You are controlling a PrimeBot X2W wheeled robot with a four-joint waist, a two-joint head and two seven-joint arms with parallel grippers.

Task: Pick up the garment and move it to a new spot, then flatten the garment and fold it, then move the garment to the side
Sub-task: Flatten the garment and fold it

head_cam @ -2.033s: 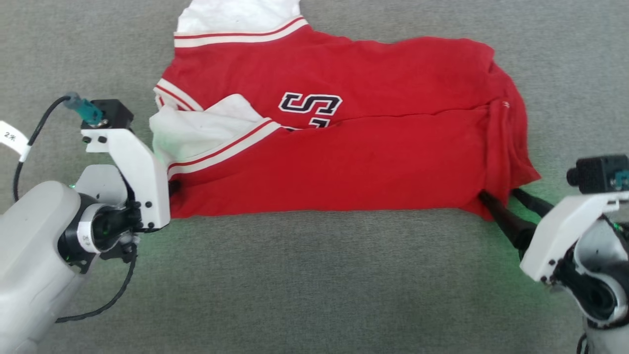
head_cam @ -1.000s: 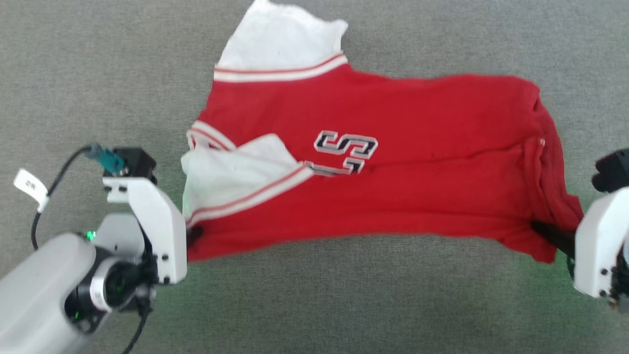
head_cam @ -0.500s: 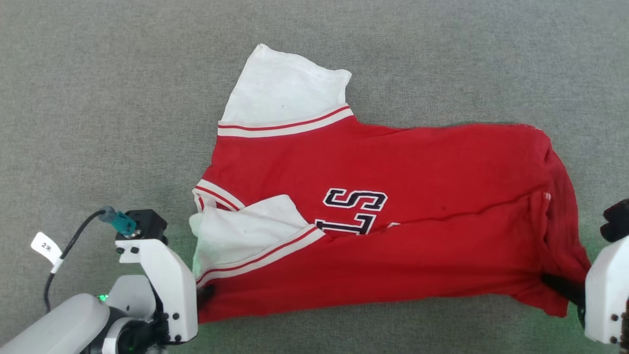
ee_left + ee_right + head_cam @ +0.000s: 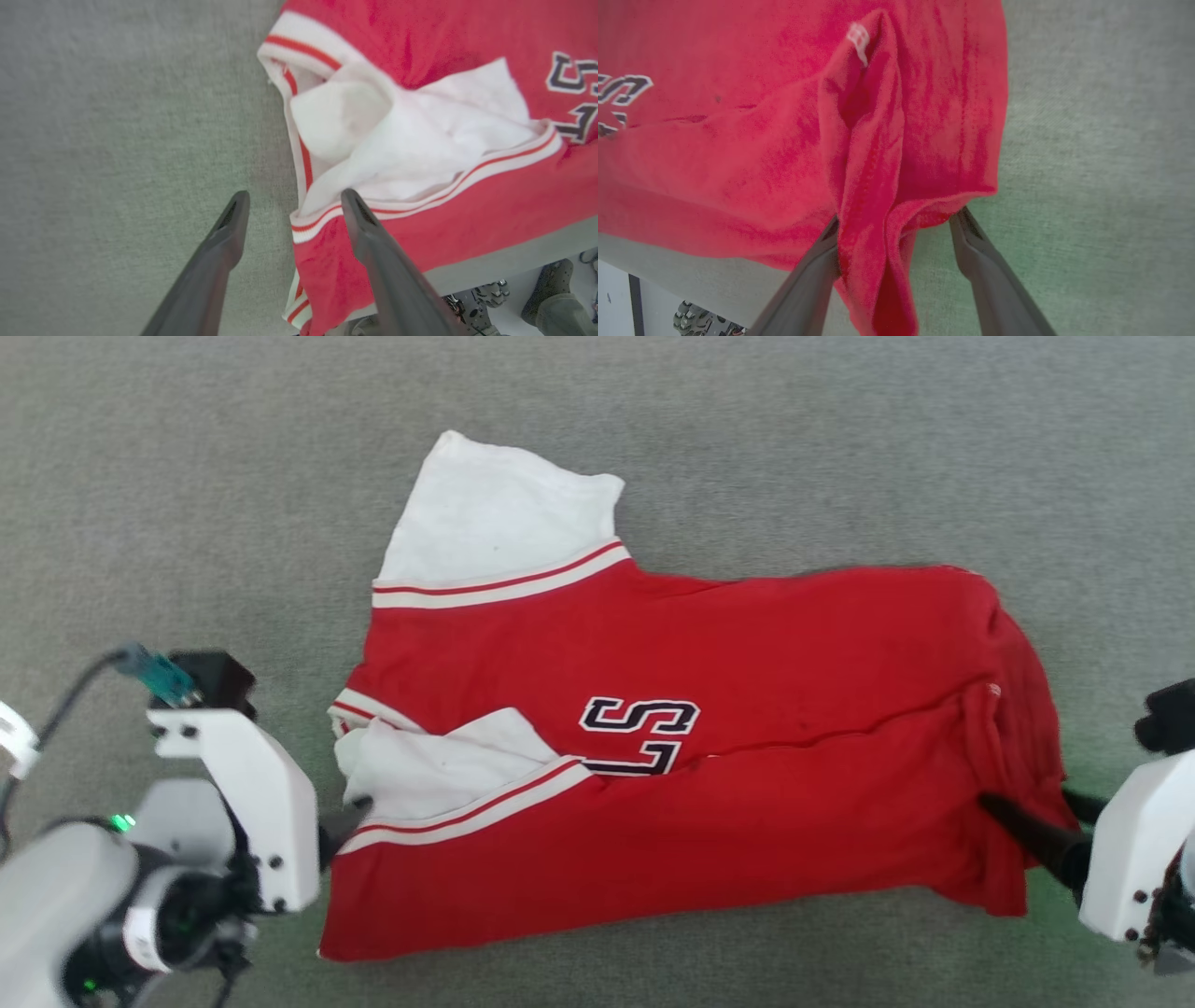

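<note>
Half a second ago both grippers were pinched on the near edge of the garment (image 4: 747, 728); now both have let go. The left gripper (image 4: 294, 196) has its fingers spread apart, one over the bare grey surface (image 4: 187, 476) and the other over the striped trim at the shirt's near left edge, and the head view shows it (image 4: 345, 817) just beside the folded-in white sleeve (image 4: 439, 775). The corner that it held now lies loose on the surface. The right gripper (image 4: 897, 219) also stands with its fingers wide, and a bunched fold of red hem (image 4: 878, 186) sags between them, touching the left-hand finger without being squeezed; the head view shows it (image 4: 1036, 807) at the shirt's right end. The garment lies across the middle of the surface, its near long edge folded up over the chest so that the lower part of the navy letters (image 4: 639, 733) is covered, while the other white sleeve (image 4: 495, 513) sticks out on the far side. The head camera has shifted slightly, so the shirt's small drift leftward in that view is no sure move.
</note>
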